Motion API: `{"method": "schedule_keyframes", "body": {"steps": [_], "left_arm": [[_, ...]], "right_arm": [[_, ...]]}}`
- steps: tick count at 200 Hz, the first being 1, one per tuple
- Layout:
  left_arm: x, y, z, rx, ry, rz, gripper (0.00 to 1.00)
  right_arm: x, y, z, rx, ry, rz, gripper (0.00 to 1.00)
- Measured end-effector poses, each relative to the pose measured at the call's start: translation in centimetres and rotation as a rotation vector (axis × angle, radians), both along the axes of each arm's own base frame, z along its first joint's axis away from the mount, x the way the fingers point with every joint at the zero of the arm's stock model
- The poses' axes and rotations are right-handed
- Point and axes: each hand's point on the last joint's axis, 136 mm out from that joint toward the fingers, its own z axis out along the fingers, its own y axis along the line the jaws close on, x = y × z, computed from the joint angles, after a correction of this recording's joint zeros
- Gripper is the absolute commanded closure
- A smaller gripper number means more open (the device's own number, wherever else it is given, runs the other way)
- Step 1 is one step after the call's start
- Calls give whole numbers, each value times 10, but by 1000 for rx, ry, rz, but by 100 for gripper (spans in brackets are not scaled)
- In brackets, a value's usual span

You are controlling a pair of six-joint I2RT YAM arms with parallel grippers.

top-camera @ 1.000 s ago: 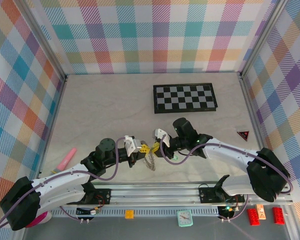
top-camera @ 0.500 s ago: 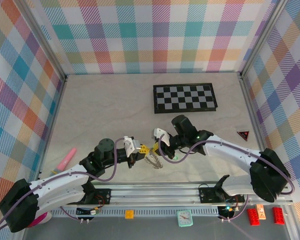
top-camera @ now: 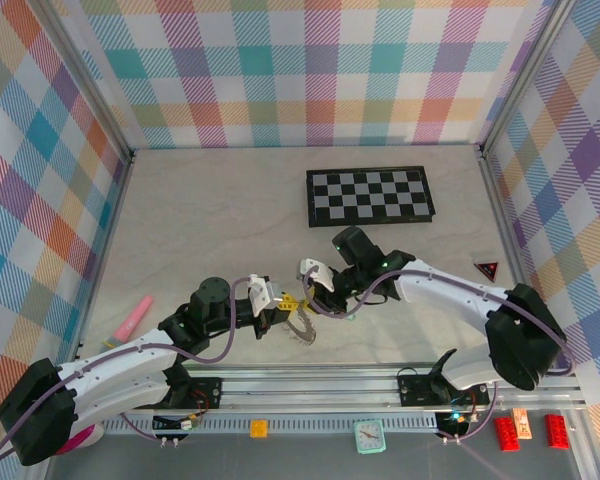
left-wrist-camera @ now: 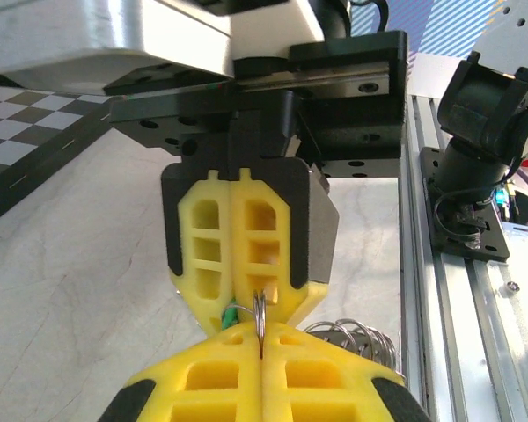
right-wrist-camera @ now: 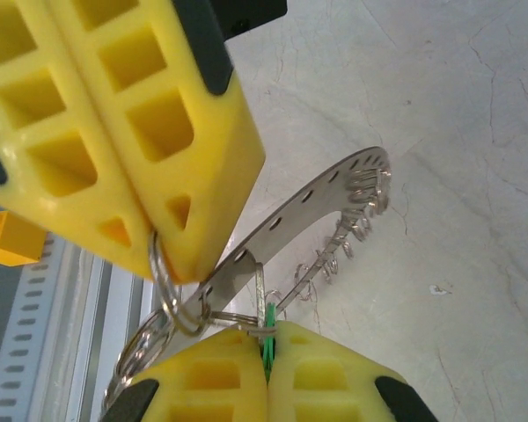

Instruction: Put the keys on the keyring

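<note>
The keyring (right-wrist-camera: pixel 310 214) (top-camera: pixel 301 326) is a flat grey metal arc with punched holes and small wire loops along its edge; it hangs just above the table between both arms. My left gripper (left-wrist-camera: pixel 260 341) is shut on one of its small split rings (left-wrist-camera: pixel 260 315), its yellow fingers (right-wrist-camera: pixel 172 171) at upper left in the right wrist view. My right gripper (right-wrist-camera: pixel 268 352) is shut on a green-headed key (right-wrist-camera: pixel 268 323), tip to tip with the left one (top-camera: pixel 285 302). A sliver of the green key (left-wrist-camera: pixel 232 315) shows beside the split ring. The two grippers meet near the table's front middle (top-camera: pixel 315 292).
A black-and-white checkerboard (top-camera: pixel 370 195) lies at the back right. A pink object (top-camera: pixel 133 317) rests near the left wall and a red triangle (top-camera: pixel 487 268) near the right wall. The metal rail (top-camera: pixel 380 385) runs along the front edge.
The right gripper has closed on the green key, up against the left gripper. The left gripper has kept its hold on the ring.
</note>
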Motion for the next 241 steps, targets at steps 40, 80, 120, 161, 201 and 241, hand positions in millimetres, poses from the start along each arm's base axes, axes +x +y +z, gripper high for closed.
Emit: {"method": "schedule_keyframes", "body": {"steps": [40, 80, 120, 161, 201, 241], "left_arm": [[-1, -1, -2, 9, -7, -10, 100], [-1, 0, -6, 24, -3, -9, 100], [-2, 1, -9, 35, 1, -10, 100], [-2, 1, -9, 39, -7, -16, 100], [1, -1, -5, 57, -21, -19, 100], [8, 0, -3, 77, -33, 20, 100]], "right_arm": [[-1, 2, -2, -40, 39, 31, 100], [-5, 1, -12, -84, 91, 51, 100], [-7, -2, -17, -107, 109, 49, 100], [-5, -1, -13, -116, 101, 46, 100], [1, -7, 3, -117, 27, 13, 100], [8, -21, 22, -139, -90, -45, 100]]}}
